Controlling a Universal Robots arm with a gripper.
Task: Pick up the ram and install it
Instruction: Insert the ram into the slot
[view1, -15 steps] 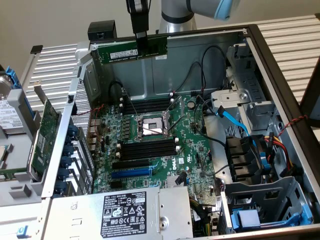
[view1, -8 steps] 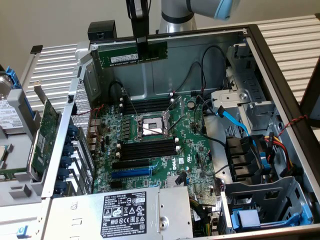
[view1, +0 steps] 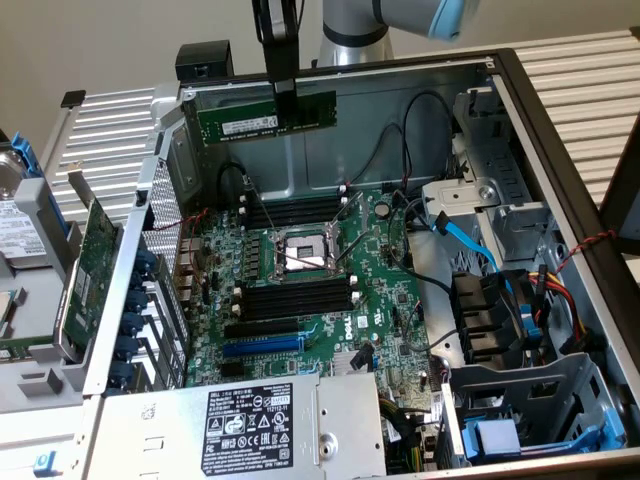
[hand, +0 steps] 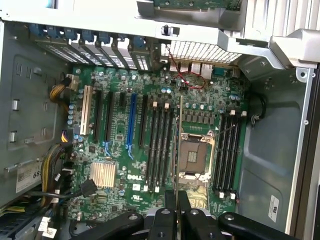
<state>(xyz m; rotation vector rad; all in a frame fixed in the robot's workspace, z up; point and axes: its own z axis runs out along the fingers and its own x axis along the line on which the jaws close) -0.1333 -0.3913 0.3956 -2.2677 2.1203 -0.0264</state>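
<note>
The ram (view1: 240, 122), a long narrow green stick with a white label, hangs level in front of the far wall of the open computer case. My gripper (view1: 286, 105) is shut on it, pinching its upper edge right of its middle. In the wrist view the fingers (hand: 171, 200) meet on the ram (hand: 179, 145), which shows edge-on as a thin line over the motherboard (hand: 125, 175). Far below it lie the long black slots (view1: 295, 212), one bank on each side of the processor socket (view1: 300, 250). The wrist view shows the same slots (hand: 160, 150) and socket (hand: 192, 155).
A larger green expansion card (view1: 90, 270) leans outside the case at the exterior view's left, near a hard drive (view1: 15, 230). The power supply (view1: 250, 420) fills the near edge. Blue and black cables (view1: 470, 240) and drive cages (view1: 540, 400) crowd the exterior view's right.
</note>
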